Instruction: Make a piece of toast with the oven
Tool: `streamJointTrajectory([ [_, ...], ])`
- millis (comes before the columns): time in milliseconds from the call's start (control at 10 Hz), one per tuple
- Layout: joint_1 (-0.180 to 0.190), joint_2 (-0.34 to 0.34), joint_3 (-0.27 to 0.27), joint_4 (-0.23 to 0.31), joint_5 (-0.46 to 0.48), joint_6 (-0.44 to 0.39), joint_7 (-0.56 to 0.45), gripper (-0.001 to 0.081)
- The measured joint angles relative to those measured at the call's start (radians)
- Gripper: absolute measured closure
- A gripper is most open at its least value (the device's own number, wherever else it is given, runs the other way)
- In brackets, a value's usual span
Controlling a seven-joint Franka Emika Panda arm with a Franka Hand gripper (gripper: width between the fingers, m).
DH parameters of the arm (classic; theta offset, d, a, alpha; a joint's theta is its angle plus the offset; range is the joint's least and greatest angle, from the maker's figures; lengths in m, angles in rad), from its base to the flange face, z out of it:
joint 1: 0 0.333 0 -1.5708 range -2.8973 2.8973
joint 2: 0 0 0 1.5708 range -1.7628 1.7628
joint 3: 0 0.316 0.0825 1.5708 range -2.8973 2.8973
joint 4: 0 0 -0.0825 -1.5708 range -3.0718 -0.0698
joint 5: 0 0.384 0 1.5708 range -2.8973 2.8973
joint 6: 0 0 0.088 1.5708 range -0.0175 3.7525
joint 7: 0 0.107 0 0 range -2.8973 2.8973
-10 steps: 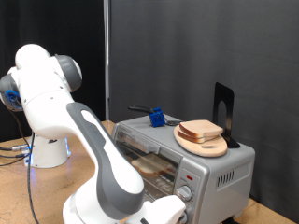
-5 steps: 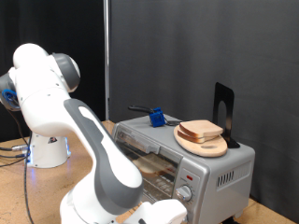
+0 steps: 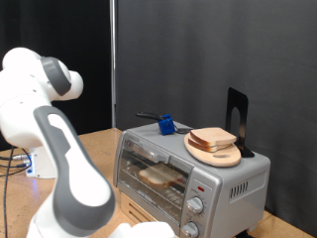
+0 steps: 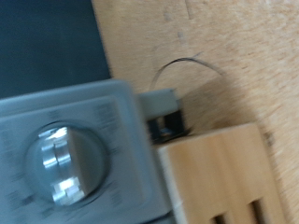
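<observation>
1. The oven (image 3: 188, 169), a silver-grey toaster oven, stands on the wooden tabletop (image 3: 94, 149) at about 4 o'clock in the exterior view.
2. Two pieces of toast (image 3: 212, 139) lie on a round light-wood plate (image 3: 220, 155) on the oven's roof, at its 3 o'clock end.
3. Through the glass door, a third pale slice (image 3: 158, 177) shows on the rack inside.
4. A small blue object (image 3: 166, 125) and a black upright stand (image 3: 237, 119) also sit on the roof.
5. Two round knobs (image 3: 195, 206) occupy the front panel.
6. The white arm (image 3: 59, 159) fills the 8 o'clock region; the tool is out of frame at the lower edge, so I cannot tell its state.
7. The wrist view, blurred, shows one silver knob (image 4: 64, 163), a pale wooden block (image 4: 220, 182) and a thin dark cable (image 4: 187, 65) on the tabletop.
</observation>
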Motion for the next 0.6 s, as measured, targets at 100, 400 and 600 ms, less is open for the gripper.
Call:
streamJointTrajectory([
  [100,-0.028,0.04,0.041,0.032,0.008,-0.042,0.002,0.0124],
  [400,-0.021,0.029,0.051,0.02,-0.05,0.012,0.016,0.0124],
  [600,-0.033,-0.002,0.084,-0.031,-0.064,0.077,-0.005,0.0124],
])
